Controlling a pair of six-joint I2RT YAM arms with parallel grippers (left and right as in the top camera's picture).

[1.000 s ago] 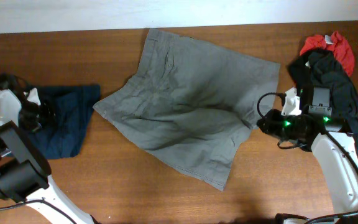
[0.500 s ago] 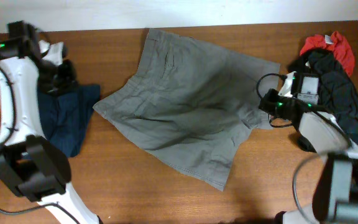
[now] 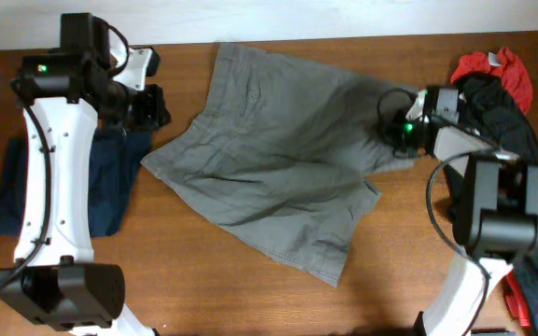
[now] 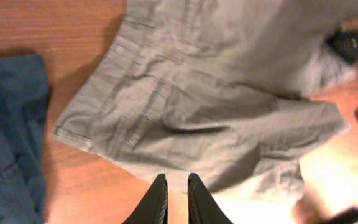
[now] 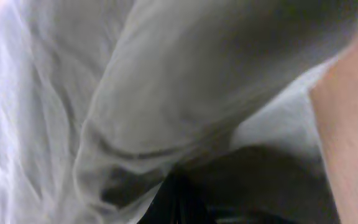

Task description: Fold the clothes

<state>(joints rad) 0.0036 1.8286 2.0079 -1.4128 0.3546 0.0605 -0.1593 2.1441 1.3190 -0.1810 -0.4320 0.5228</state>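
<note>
Clearly, the right gripper is fully closed, and it pinches a fold at the edge of the shorts. Only the right wrist view shows this grip: grey cloth bunches directly at the dark tips and fills nearly the whole picture, blurred. The overhead view shows instead the place. The pinched edge is the one nearest to this gripper, and the black garment and the red garment lie just behind its wrist.

The left gripper has its fingers only a little apart, with nothing between them. It hovers above the bare table, apart from the cloth. The shorts are just ahead of the tips, and the navy garment is to one side. From overhead, the left arm rises tall and bends at the top toward the shorts.

The shorts lie spread but creased, mid-grey, with seams and one stitched hem visible in the left wrist view.
</note>
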